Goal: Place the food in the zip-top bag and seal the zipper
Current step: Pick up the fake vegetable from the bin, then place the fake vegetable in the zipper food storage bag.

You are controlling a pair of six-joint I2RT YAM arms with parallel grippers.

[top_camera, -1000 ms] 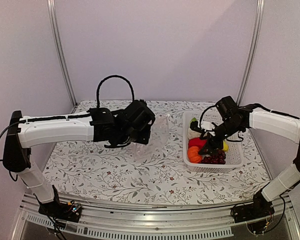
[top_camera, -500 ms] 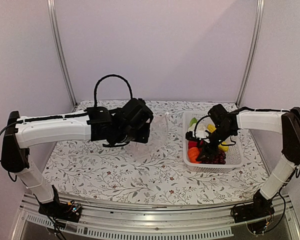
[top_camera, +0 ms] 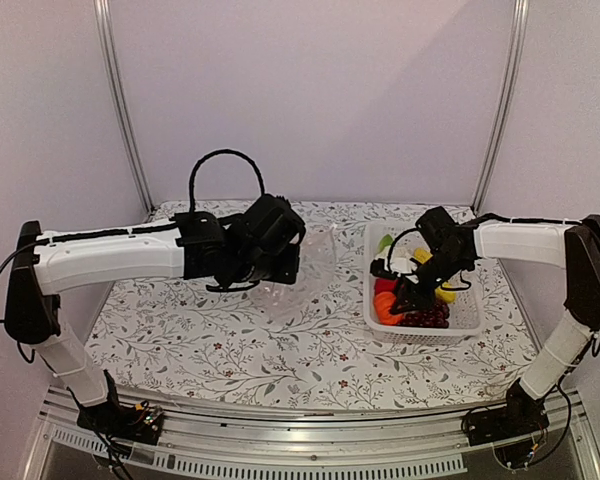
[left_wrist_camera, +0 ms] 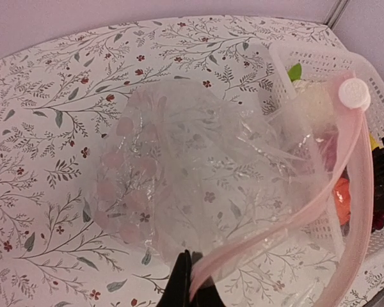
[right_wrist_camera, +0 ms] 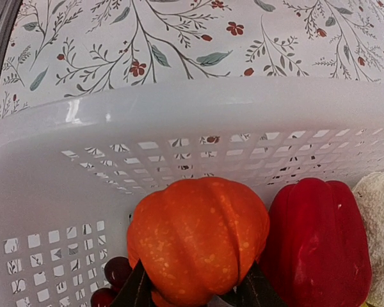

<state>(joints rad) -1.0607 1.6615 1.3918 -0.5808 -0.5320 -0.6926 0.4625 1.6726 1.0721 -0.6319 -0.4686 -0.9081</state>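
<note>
A plain pale lilac wall (top_camera: 310, 100) stands behind, with two slanted silver metal poles (top_camera: 122, 110). A white tablecloth printed with leaves and flowers (top_camera: 230, 350) lies before it.

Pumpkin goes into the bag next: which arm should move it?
Right. The right gripper pinches the pumpkin in the basket; the left gripper is shut on the zip-top bag, holding its mouth up.

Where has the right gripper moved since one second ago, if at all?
Yes. The right gripper moved left and down into the white basket, toward its left wall, and now straddles the orange pumpkin.
</note>
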